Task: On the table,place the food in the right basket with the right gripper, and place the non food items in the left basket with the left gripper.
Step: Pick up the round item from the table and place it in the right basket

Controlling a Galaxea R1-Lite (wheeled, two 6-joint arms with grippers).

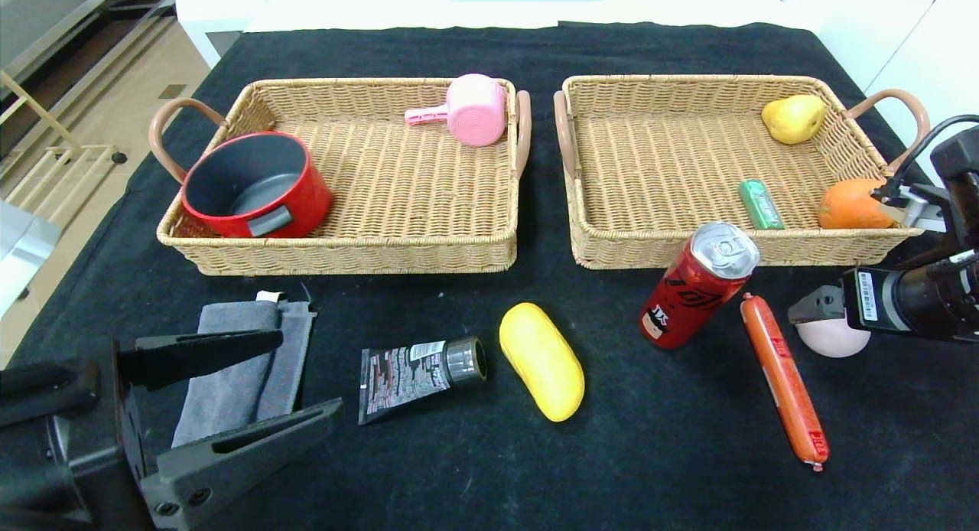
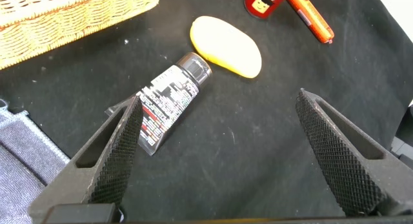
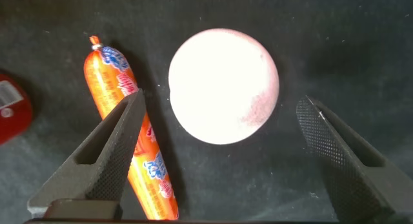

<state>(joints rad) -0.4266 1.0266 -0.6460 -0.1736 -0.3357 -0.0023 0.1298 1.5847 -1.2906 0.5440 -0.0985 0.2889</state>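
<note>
Head view is showing a table (image 1: pixel 474 470) draped in black cloth, with two tan wicker baskets sitting side by side toward its far edge. My left basket (image 1: pixel 344 252) is holding a red pot (image 1: pixel 256 185) at its near left corner and a pink scoop (image 1: pixel 468 110) at its far right corner. My right basket (image 1: pixel 673 248) is holding a yellow pear-shaped fruit (image 1: pixel 794 118) at its far right corner, an orange fruit (image 1: pixel 850 204) at its near right corner, and a small green packet (image 1: pixel 760 203) beside that.

Along the near half of the table, from my left to my right, are lying a folded dark grey towel (image 1: pixel 245 374), a black printed tube (image 1: pixel 419 367) with a grey cap, a smooth yellow oblong piece (image 1: pixel 541 360), a red drink can (image 1: pixel 697 285) standing just in front of the right basket, a long orange sausage stick (image 1: pixel 784 378), and a pale pink round lump (image 1: pixel 832 338).

My left gripper (image 1: pixel 294 382) is hovering over the towel near the table's near left corner, its fingers spread wide and holding nothing. My right gripper (image 3: pixel 216 159) is hanging directly above the pink lump near the table's right edge, its fingers apart and empty, with the lump between them and the sausage stick just beside one finger.
</note>
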